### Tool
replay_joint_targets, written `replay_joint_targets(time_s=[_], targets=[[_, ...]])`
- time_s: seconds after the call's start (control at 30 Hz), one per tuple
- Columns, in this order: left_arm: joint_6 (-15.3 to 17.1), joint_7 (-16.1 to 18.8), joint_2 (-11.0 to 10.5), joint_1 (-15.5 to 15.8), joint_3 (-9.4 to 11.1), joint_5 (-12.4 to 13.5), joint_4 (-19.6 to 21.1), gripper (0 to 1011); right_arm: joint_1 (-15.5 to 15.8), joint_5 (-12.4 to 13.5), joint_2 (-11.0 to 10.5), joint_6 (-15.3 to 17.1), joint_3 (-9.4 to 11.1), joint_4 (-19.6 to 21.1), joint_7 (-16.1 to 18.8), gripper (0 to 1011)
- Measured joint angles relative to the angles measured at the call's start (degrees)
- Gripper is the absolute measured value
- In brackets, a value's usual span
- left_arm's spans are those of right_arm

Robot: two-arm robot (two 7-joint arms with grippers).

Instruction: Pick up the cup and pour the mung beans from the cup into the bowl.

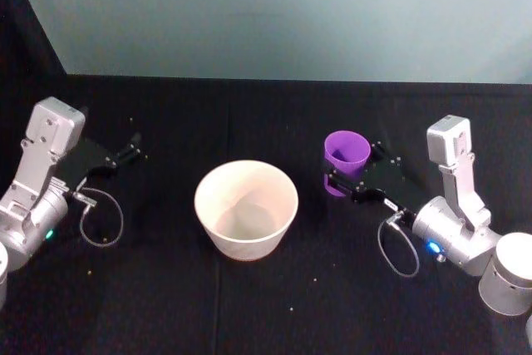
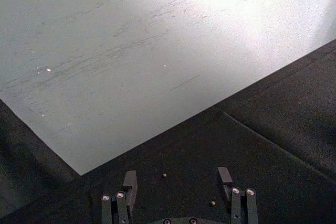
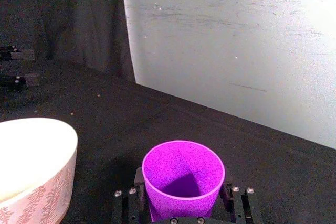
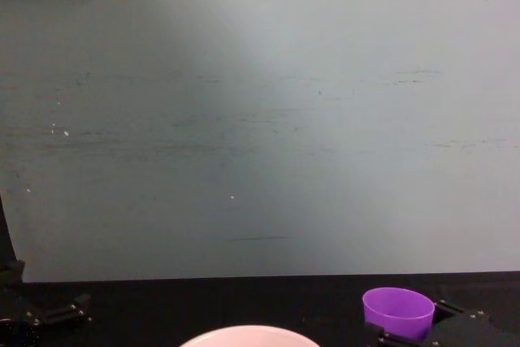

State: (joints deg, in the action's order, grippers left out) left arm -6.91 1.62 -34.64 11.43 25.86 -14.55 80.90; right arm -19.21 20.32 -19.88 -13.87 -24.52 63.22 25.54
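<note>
text: none readable | labels: none | brands: none | numbers: none | signs: none

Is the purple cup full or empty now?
I can't see how full it is, but it has not been poured out yet. The right wrist view looks into the small purple plastic cup, upright in the right gripper, and shows only its purple inner wall and a dark shadow. The left gripper sits parked.

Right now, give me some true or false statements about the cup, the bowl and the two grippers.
1. The cup stands upright at the right gripper. True.
2. The cup is on the robot's left of the bowl. False: it is on the bowl's right.
3. The left gripper is open and holds nothing. True.
4. The cup is full to the brim. False: its bare upper inner wall shows in the right wrist view.
</note>
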Motion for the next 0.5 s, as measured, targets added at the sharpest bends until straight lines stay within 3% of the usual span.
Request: replay_joint_targets(time_s=[0.17,0.5], targets=[[0.0,0.0,0.0,0.0,0.0,0.0,0.0,1000,0.0,0.0,0.0,-0.1,0.0,0.0,0.0,775],[0.0,0.0,0.0,0.0,0.0,0.0,0.0,1000,0.1,-0.1,-0.1,-0.2,-0.1,0.2,-0.1,731]])
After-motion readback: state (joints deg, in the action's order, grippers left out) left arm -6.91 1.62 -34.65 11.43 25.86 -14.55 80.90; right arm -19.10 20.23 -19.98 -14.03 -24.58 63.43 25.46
